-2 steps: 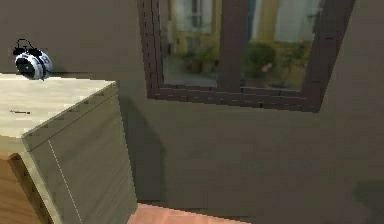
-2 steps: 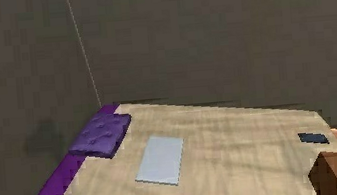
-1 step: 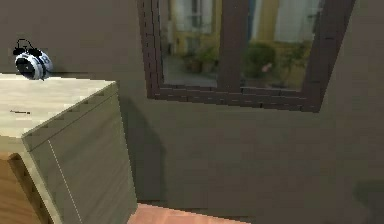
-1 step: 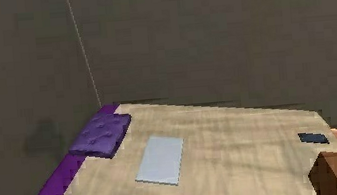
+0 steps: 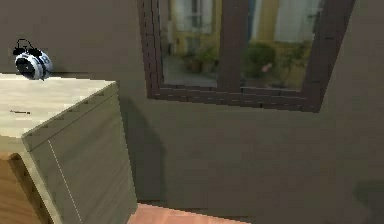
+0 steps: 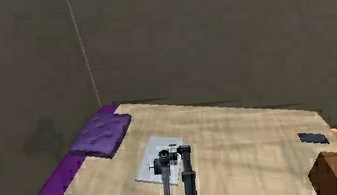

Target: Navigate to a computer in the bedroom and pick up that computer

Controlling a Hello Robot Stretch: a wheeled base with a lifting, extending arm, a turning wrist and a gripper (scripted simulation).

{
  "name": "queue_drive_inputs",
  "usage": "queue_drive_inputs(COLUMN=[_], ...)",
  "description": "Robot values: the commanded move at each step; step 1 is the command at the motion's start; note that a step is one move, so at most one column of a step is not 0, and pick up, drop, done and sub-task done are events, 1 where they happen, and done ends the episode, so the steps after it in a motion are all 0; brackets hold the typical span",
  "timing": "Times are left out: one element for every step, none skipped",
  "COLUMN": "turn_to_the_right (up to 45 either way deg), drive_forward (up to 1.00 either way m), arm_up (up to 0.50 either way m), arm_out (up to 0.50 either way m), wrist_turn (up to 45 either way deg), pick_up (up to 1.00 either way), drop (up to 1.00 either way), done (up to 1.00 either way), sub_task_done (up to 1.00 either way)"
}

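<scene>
Tan cover dresses the bed (image 6: 250, 139) in the arm side view, where the dark arm (image 6: 189, 181) rises at 6 o'clock. The hand (image 6: 164, 176) sits at a pale grey computer (image 6: 155, 147) lying flat on the bed; I cannot tell whether it holds anything. A purple pillow (image 6: 104, 133) lies at the computer's 10 o'clock, a small dark flat thing (image 6: 313, 137) at its 3 o'clock. In the forward view, a wooden cabinet (image 5: 70, 135) carries a round clock (image 5: 30, 60) at 10 o'clock, with a window (image 5: 245, 50) beyond.
</scene>
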Motion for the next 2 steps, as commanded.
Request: queue_drive_inputs(turn_to_the_right=[0.0,0.0], drive_forward=[0.0,0.0], arm_up=[0.0,0.0], arm_out=[0.0,0.0], wrist_turn=[45.0,45.0], pick_up=[0.0,0.0], drop=[0.0,0.0], done=[0.0,0.0], sub_task_done=[0.0,0.0])
